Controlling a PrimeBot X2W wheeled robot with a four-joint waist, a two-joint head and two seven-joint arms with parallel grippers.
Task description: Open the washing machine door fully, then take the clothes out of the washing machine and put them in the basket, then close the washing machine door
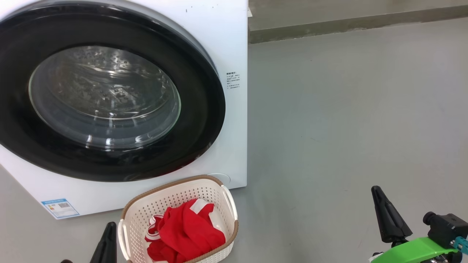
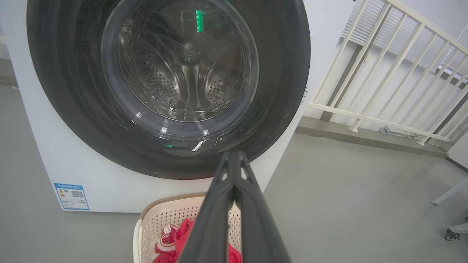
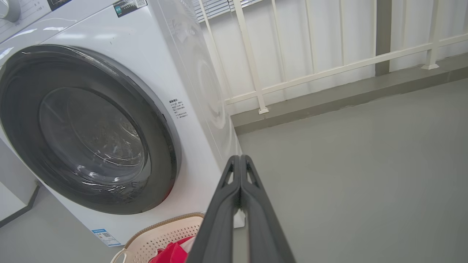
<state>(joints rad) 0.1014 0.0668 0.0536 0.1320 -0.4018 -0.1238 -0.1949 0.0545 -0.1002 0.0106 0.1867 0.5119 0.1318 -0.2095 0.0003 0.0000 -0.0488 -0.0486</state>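
The washing machine (image 1: 226, 44) stands at the left, its round black-rimmed door (image 1: 106, 95) closed flat against the front. Through the clear window (image 2: 179, 62) I see the bare steel drum. In front of it on the floor sits the cream basket (image 1: 175, 197) with the red clothes (image 1: 182, 230) lying inside. My left gripper (image 2: 233, 157) is shut and empty, just left of and above the basket. My right gripper (image 3: 240, 160) is also shut and empty, well to the right of the basket over the floor. Their dark tips show in the head view: left gripper (image 1: 109, 228), right gripper (image 1: 376, 191).
Grey floor (image 1: 347, 109) stretches to the right of the machine. A cream railing (image 3: 329, 69) on a low kerb runs along the back wall. A castor and a frame leg (image 2: 451, 233) stand at the far right in the left wrist view.
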